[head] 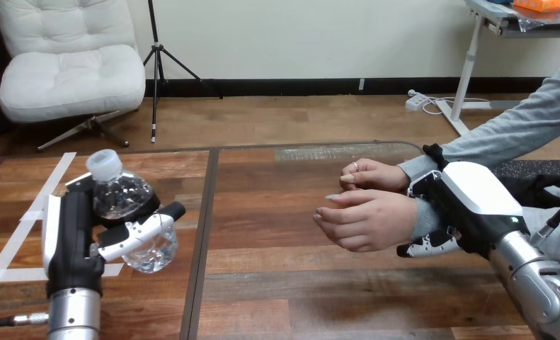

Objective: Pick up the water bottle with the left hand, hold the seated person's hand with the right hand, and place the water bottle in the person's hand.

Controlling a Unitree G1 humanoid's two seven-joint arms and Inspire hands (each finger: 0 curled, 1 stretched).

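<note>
Plainly, we saw the left hand (68, 241) near the table's (298, 297) left edge, its fingers and thumb curled round the bottle (121, 193). The bottle was clear with a white cap (105, 164) and tilted, the cap pointing up and toward the far left corner. We could not tell whether the bottle's base touched the wood. White tape (8, 248) lay in strips by that left edge, beside the hand.

Toward the right edge we saw the person's near hand (365, 219) with its fingers loosely bent, and the far hand (369, 173) just behind it, touching it. The right hand (475, 202) sat at the near hand's wrist (422, 219). Its fingers (427, 246) were curled under the grey sleeve and another part closed over the top, so we took it as gripping the wrist. The bottle was well apart from both of the person's hands.
</note>
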